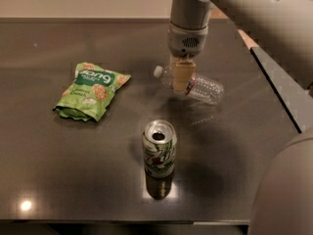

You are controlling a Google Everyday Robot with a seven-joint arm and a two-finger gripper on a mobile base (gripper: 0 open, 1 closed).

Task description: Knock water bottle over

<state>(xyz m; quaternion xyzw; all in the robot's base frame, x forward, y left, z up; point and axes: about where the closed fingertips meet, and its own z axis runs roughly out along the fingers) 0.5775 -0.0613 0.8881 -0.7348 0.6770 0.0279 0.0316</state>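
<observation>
The water bottle [203, 88] is a clear ribbed plastic bottle with a white cap. It lies on its side on the dark table [73, 170], cap pointing left, its label band behind the gripper. My gripper [181, 78] hangs straight down from the arm, directly over the bottle's neck end and in front of it. Its tan fingers [181, 75] are wide open.
A green-and-white soda can [159, 154] stands upright in front of the bottle, nearer the table's front edge. A green snack bag [90, 90] lies flat at the left. The table's right edge [276, 87] runs past the bottle.
</observation>
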